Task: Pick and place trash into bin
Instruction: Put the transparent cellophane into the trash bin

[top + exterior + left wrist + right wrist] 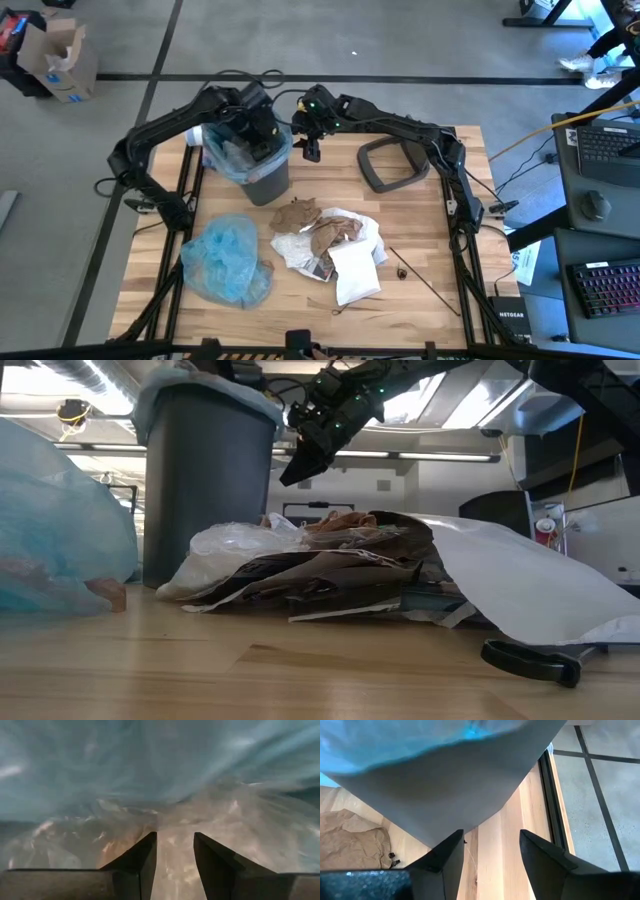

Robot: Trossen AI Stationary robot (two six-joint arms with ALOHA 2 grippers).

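The dark grey bin [262,172] with its light blue liner stands at the table's far left; it also shows in the low view [205,480]. My left gripper [255,130] is closed on clear wrap and points down into the bin's mouth, inside the liner. My right gripper [312,150] is open and empty, hanging just right of the bin's wall [445,790], above the table; it also shows in the low view [300,465]. The trash pile [325,245] of brown paper, white mailers and a printed packet lies at the table's middle.
The grey lid [390,165] lies flat at the far right of the bin. A crumpled light blue bag [228,262] lies at the near left. Thin dark sticks [425,278] lie at the near right. A cardboard box [60,60] stands on the floor beyond the table.
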